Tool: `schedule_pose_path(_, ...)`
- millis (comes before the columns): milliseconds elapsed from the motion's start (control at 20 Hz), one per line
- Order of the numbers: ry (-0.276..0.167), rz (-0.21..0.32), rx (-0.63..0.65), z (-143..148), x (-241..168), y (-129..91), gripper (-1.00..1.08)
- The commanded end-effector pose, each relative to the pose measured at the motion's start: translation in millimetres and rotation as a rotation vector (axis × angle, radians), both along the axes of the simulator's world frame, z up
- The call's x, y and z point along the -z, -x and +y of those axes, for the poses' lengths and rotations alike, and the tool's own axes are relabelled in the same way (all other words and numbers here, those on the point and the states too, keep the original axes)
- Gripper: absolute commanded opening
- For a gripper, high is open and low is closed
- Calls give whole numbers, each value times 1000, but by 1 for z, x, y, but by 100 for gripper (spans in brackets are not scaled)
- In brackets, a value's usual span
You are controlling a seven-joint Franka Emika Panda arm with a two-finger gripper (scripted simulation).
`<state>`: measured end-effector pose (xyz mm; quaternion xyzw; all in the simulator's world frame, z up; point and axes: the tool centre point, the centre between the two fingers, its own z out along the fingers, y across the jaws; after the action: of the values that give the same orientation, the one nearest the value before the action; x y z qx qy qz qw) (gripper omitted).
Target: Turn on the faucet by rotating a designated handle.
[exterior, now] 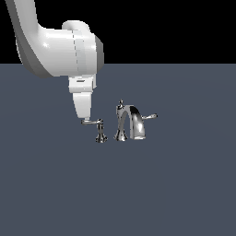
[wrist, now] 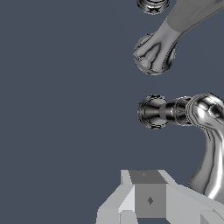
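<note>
The faucet (exterior: 130, 122) is a small chrome set with an arched spout, standing on the dark floor. On the exterior view's left of it stands the designated handle (exterior: 94, 122), a thin lever on a short flared pedestal (exterior: 100, 134). My gripper (exterior: 85, 119) hangs fingers-down at the lever's free end, touching or almost touching it. The fingers look shut, with nothing between them. In the wrist view the gripper (wrist: 148, 194) shows close beside the chrome lever (wrist: 212, 162), with the pedestal (wrist: 153, 111) and the spout's base (wrist: 154, 54) beyond.
A second lever blade (exterior: 150, 116) sticks out past the spout on the exterior view's right. Its mount (wrist: 153, 4) is cut by the wrist view's edge. The floor (exterior: 138, 193) is flat dark grey-blue.
</note>
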<state>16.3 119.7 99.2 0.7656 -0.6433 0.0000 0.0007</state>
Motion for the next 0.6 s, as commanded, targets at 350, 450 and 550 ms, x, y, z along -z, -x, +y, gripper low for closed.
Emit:
schedule_pose_path(350,0,-1,20,-2,4,-5,-100)
schedule_pose_path(450,0,-1,20,0,4,2,-100)
schedule_pose_path(550,0,-1,20,1,4,8,-100)
